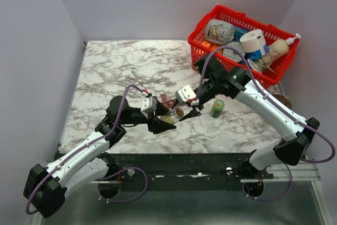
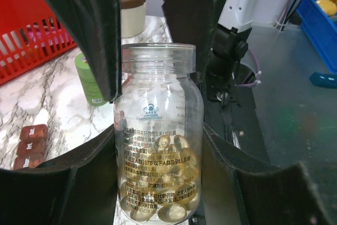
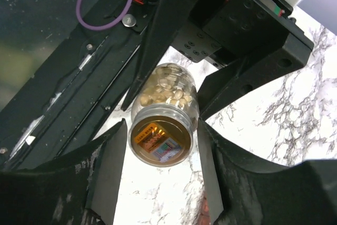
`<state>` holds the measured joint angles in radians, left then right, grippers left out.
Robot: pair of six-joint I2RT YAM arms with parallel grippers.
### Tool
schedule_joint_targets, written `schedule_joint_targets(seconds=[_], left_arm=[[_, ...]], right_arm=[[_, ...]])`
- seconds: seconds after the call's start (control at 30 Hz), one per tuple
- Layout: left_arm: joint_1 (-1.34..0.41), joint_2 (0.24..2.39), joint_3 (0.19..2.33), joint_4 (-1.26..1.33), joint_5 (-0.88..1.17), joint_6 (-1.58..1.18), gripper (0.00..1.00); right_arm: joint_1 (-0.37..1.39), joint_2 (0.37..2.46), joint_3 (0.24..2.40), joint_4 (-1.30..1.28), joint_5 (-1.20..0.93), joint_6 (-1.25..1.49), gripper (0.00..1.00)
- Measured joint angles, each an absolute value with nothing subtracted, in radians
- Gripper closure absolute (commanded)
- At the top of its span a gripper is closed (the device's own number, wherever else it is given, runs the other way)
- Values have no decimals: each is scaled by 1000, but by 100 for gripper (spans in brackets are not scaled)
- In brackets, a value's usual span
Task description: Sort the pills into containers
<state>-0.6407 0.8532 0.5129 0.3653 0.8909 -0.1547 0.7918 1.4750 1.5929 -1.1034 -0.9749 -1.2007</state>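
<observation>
many pills (image 2: 171,154), bottle (image 2: 158,77) tilted (mouth rightward)

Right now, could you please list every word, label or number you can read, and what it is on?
Nothing reads clearly.
Bottle: logo and rows of print, too small to read.
Bottle's orange sticker: blurred.
Green tube: label blurred.

Bottle (image 2: 158,104) is clear glossy plastic, and the pills (image 2: 176,154) inside look like shiny translucent gel. Counter (image 1: 126,64) is smooth and marble-patterned. Basket (image 1: 197,48) is red plastic mesh, kinda glossy.
</observation>
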Motion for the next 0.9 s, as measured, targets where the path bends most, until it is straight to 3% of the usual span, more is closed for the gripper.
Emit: schedule_joint_targets(seconds=[0.23, 0.4, 0.53, 0.7, 0.8, 0.9], left_arm=[[-635, 850, 500, 403, 878, -190, 100], [-635, 819, 498, 360, 800, -181, 100], [-637, 800, 498, 321, 751, -157, 100], [-638, 809, 498, 304, 736, -138, 100], [-639, 811, 498, 307, 727, -135, 100], [-639, 811, 498, 310, 714, -128, 100]], right_arm=[[792, 1456, 1570, -1016, -936, -1088, 68], [792, 1438, 1535, -927, -891, -910, 69], [790, 1433, 1507, -866, -868, -780, 56], [786, 1432, 1489, -836, -854, -697, 55], [783, 1433, 1489, -822, -853, -653, 58], [781, 1433, 1488, -804, -847, -611, 74]])
